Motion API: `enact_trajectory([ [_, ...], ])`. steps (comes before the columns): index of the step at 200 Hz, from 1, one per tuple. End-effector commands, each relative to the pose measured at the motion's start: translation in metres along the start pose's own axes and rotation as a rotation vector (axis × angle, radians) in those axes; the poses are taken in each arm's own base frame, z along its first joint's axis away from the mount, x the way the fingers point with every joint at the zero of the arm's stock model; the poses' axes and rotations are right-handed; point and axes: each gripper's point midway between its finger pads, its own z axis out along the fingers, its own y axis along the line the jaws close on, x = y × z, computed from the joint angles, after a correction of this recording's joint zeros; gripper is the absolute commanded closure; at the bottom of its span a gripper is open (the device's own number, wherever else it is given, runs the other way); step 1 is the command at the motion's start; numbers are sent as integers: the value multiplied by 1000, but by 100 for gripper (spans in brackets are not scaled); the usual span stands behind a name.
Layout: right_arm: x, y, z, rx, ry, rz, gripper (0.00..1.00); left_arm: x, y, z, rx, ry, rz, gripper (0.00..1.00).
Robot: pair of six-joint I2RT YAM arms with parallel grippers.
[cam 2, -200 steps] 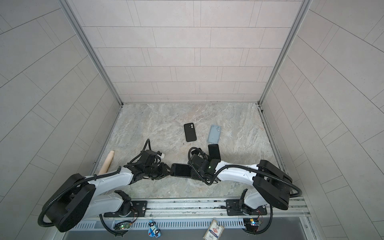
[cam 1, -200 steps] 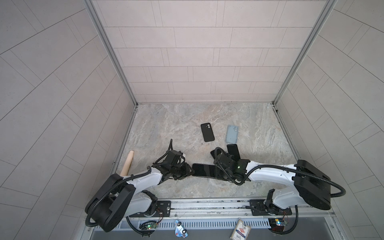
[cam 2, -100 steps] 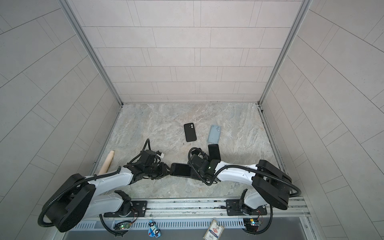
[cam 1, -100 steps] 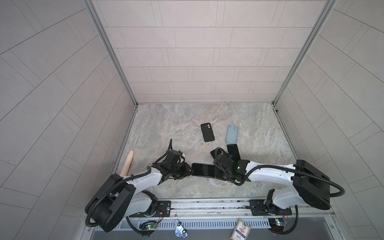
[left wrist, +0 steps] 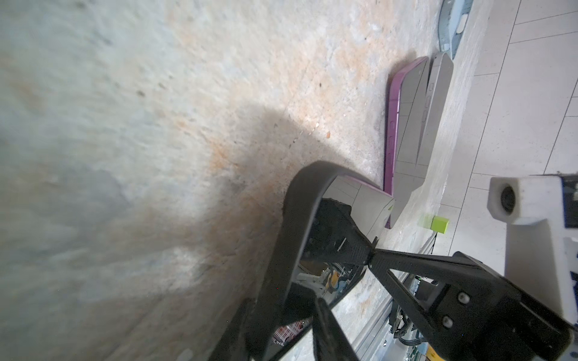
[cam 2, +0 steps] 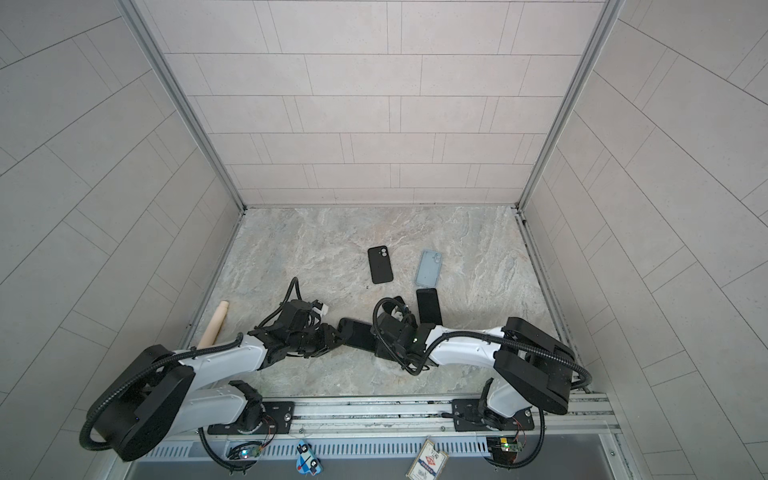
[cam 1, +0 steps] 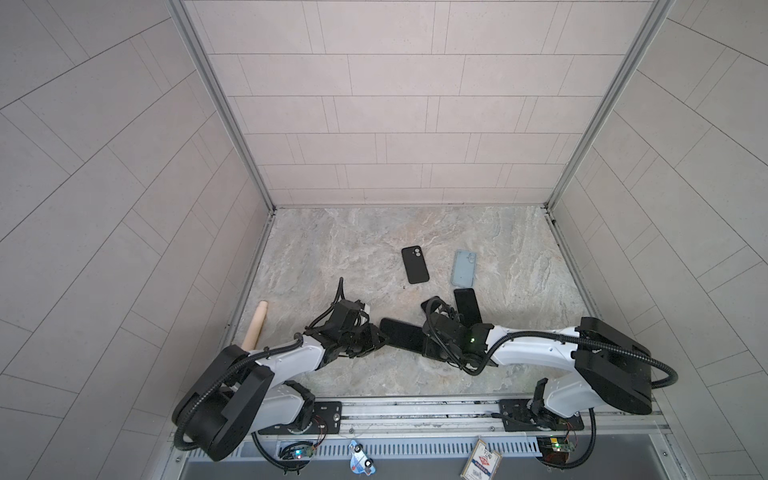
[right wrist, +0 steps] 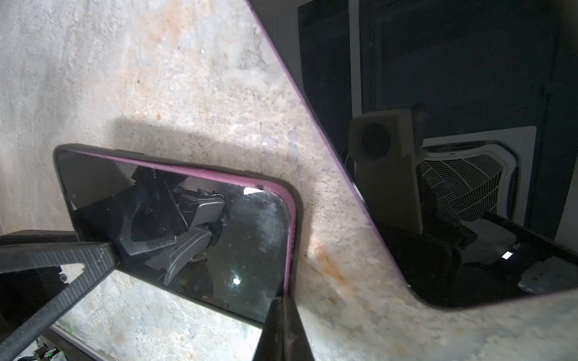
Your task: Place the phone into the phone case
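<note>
A purple-edged phone (cam 1: 401, 334) (right wrist: 175, 225) lies screen up inside the rim of a black phone case (left wrist: 283, 250) near the table's front middle. My left gripper (cam 1: 376, 338) (left wrist: 281, 312) is shut on the case's left end, with one finger over the screen and one under. My right gripper (cam 1: 428, 338) (right wrist: 283, 300) is shut, and its joined tips press on the phone's purple edge at the right end. In both top views the right wrist hides that end.
Behind the right gripper a second dark phone (cam 1: 467, 305) (right wrist: 469, 156) lies screen up. An empty black case (cam 1: 414, 264) and a light blue case (cam 1: 464, 269) lie farther back. A wooden rod (cam 1: 255, 326) rests by the left wall. A small green cube (left wrist: 439, 224) sits near the front rail.
My right gripper's jaws have closed the last bit and it has shifted slightly along the phone. The left gripper has barely moved, but the phone and case have turned, their left end shifting toward the back.
</note>
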Motion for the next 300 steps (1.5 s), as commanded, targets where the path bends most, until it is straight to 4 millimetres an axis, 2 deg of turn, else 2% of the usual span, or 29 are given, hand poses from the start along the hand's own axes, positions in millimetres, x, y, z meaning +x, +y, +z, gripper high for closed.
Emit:
enact_trajectory([
  [1, 20, -29, 5, 128, 72, -50, 94, 29, 36, 2, -120, 86, -61, 66],
  [18, 7, -25, -12, 145, 27, -85, 93, 27, 37, -3, -152, 84, -33, 66],
  [29, -2, -22, -24, 146, -1, -98, 92, 30, 47, -9, -215, 92, -16, 65],
  [33, -5, -22, -28, 144, -10, -98, 91, 23, 41, -11, -222, 73, 4, 65],
  [49, -16, -22, -42, 132, -43, -91, 91, 17, 47, -24, -313, 52, 38, 60],
  [83, -30, -27, -55, 86, -77, -50, 89, 2, 40, -41, -362, -11, 88, 54],
  [133, -40, -15, -49, 13, -64, -66, 89, -19, 17, -30, -294, -43, 105, 54],
  [170, -48, -10, -37, 3, -21, -75, 90, -32, 9, -21, -320, 10, 125, 56],
  [206, -53, -4, -35, -11, -15, -82, 90, -47, -2, -20, -305, -26, 132, 58],
  [300, -52, -2, -12, -13, 34, -91, 91, -38, 13, -3, -317, 34, 100, 65],
])
